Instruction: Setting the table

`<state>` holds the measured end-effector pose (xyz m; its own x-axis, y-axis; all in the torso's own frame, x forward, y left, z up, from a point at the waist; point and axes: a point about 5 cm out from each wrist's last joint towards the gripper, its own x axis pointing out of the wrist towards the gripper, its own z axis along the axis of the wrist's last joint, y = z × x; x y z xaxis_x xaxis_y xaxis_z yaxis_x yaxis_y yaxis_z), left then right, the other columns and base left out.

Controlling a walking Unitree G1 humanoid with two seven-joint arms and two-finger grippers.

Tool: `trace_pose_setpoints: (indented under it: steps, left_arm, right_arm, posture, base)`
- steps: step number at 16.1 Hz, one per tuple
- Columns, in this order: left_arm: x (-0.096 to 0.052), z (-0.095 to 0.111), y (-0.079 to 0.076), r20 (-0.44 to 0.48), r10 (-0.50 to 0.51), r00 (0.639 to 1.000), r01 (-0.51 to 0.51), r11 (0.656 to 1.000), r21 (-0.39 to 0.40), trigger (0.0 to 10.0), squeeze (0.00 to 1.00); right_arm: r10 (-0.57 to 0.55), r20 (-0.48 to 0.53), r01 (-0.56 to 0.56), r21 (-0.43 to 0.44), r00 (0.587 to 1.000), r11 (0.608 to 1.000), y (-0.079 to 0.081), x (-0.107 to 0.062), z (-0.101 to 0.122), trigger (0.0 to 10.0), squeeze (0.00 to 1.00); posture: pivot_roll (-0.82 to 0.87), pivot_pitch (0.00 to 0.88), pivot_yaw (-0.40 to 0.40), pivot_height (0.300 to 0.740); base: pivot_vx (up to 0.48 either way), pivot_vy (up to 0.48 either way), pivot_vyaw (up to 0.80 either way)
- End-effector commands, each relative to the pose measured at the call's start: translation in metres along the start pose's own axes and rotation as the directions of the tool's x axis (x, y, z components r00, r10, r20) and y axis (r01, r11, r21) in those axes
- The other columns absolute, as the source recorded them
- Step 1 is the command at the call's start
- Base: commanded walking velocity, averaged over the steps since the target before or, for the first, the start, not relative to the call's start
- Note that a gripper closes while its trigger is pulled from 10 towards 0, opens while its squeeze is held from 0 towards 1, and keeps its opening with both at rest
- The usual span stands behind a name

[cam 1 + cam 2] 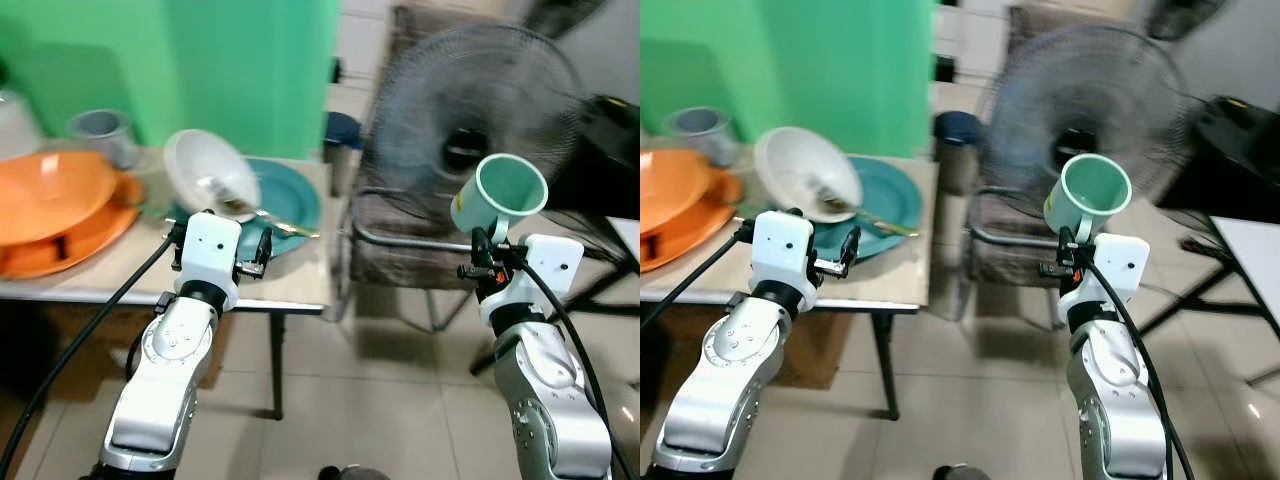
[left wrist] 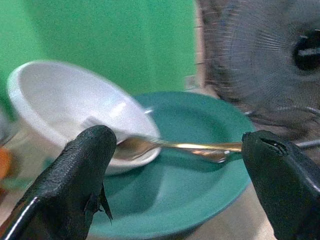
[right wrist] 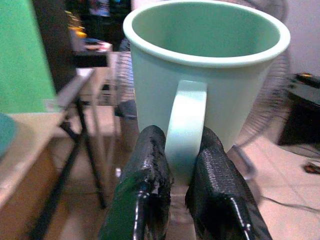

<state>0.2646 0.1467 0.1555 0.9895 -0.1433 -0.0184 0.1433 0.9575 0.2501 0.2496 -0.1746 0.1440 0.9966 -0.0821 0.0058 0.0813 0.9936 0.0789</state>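
Observation:
A teal plate [image 1: 296, 196] lies at the right end of the table [image 1: 300, 288]. A white bowl [image 1: 205, 170] leans tilted on it, and a gold spoon [image 1: 286, 226] rests from the bowl across the plate. My left gripper [image 2: 182, 190] is open just in front of the plate, higher than its near rim, its fingers [image 2: 82, 175] wide apart and touching nothing. My right gripper [image 3: 182, 167] is shut on the handle of a pale green mug [image 1: 500, 195]. It holds the mug up in the air, right of the table and in front of the fan, with the mouth facing up.
Stacked orange dishes [image 1: 55, 210] and a grey cup [image 1: 100, 130] fill the table's left part. A standing fan [image 1: 470, 120] and a metal-framed chair [image 1: 400, 245] stand right of the table and the green wall. A white table corner [image 1: 627, 235] is at far right. Tiled floor lies below.

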Motion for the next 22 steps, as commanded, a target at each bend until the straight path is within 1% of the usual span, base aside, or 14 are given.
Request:
trace_pose_setpoints:
  steps: [1,2,3,6,7,8,9,10,12,15,16,17,20,22]
  left_arm:
    - [0.000,-0.001,-0.004,0.007,-0.031,1.000,0.031,0.999,0.018,10.0,0.00]
    - [-0.001,0.000,-0.006,0.004,-0.048,0.999,0.048,0.999,-0.001,10.0,0.00]
    - [0.002,0.005,-0.008,0.015,-0.056,0.998,0.056,0.998,0.021,10.0,0.00]
    - [0.009,0.013,-0.004,0.044,-0.069,0.997,0.067,0.997,0.044,10.0,0.00]
    - [0.011,0.015,0.000,0.047,-0.046,0.998,0.046,0.999,0.011,10.0,0.00]
    - [0.012,0.015,0.001,0.046,-0.048,0.998,0.051,0.997,-0.051,10.0,0.00]
    - [0.012,0.013,0.004,0.040,-0.016,0.999,0.016,1.000,-0.004,10.0,0.00]
    - [0.012,0.009,0.002,0.034,-0.037,0.999,0.038,0.999,-0.032,10.0,0.00]
    - [0.013,0.009,0.002,0.051,-0.040,0.998,0.041,0.999,-0.015,10.0,0.00]
    - [0.013,0.007,0.000,0.052,-0.039,0.998,0.040,0.999,-0.021,10.0,0.00]
    - [0.013,0.008,0.000,0.059,-0.040,0.997,0.042,0.999,-0.026,10.0,0.00]
    - [0.013,0.010,0.000,0.067,-0.048,0.997,0.050,0.998,-0.026,10.0,0.00]
    - [0.017,0.010,0.004,0.070,-0.043,0.997,0.046,0.998,-0.051,10.0,0.00]
    - [0.019,0.013,0.004,0.080,-0.052,0.995,0.056,0.997,-0.044,10.0,0.00]
  right_arm:
    - [-0.021,0.004,0.021,0.006,1.000,1.000,-0.002,-0.003,0.001,10.0,0.00]
    - [-0.035,-0.003,0.036,0.023,0.999,0.999,-0.003,-0.006,-0.001,10.0,0.00]
    - [-0.062,0.006,0.062,0.032,0.998,0.998,-0.005,-0.007,0.000,10.0,0.00]
    - [-0.067,0.032,0.066,0.018,0.997,0.998,-0.006,-0.004,0.006,10.0,0.00]
    - [-0.052,0.048,0.052,0.006,0.997,0.999,-0.006,-0.001,0.008,10.0,0.00]
    - [-0.064,0.049,0.063,0.008,0.997,0.998,-0.007,0.000,0.008,10.0,0.00]
    - [-0.070,0.047,0.070,0.002,0.996,0.998,-0.009,0.002,0.008,10.0,0.00]
    - [-0.081,0.042,0.081,0.002,0.996,0.997,-0.011,0.003,0.006,10.0,0.00]
    - [-0.092,0.041,0.093,-0.014,0.995,0.996,-0.012,0.004,0.006,10.0,0.00]
    - [-0.100,0.022,0.100,-0.022,0.995,0.995,-0.016,0.001,0.000,10.0,0.00]
    - [-0.094,0.010,0.094,-0.019,0.996,0.995,-0.016,-0.001,-0.003,10.0,0.00]
    - [-0.098,0.002,0.098,0.010,0.995,0.995,-0.016,-0.001,-0.005,10.0,0.00]
    - [-0.073,0.013,0.073,0.009,0.997,0.997,-0.010,0.006,0.000,10.0,0.00]
    - [-0.066,0.020,0.066,0.017,0.998,0.998,-0.011,0.006,0.001,10.0,0.00]
  posture:
    - [0.01,0.000,-0.087,0.740]
    - [0.01,0.000,-0.072,0.740]
    - [0.00,0.000,-0.073,0.740]
    - [0.01,0.000,-0.054,0.740]
    - [0.01,0.000,-0.047,0.740]
    - [0.00,0.000,-0.045,0.740]
    - [-0.01,0.000,-0.039,0.740]
    - [-0.01,0.000,-0.041,0.740]
    - [-0.02,0.000,-0.037,0.740]
    - [-0.03,0.000,-0.050,0.740]
    - [-0.02,0.000,-0.049,0.740]
    - [-0.02,0.000,-0.052,0.740]
    - [-0.02,0.000,-0.046,0.740]
    - [-0.02,0.000,-0.043,0.740]
  base:
    - [0.000,0.000,-0.80]
    - [0.000,0.000,-0.80]
    - [0.000,0.000,-0.80]
    - [0.000,0.000,-0.80]
    - [0.000,0.000,-0.80]
    - [0.000,0.000,-0.80]
    - [0.000,0.000,-0.80]
    - [0.000,0.000,-0.80]
    - [0.000,0.000,-0.80]
    - [0.000,0.000,-0.80]
    - [0.000,0.000,-0.80]
    - [0.000,0.000,-0.80]
    - [0.162,0.000,-0.80]
    - [0.293,0.000,-0.70]
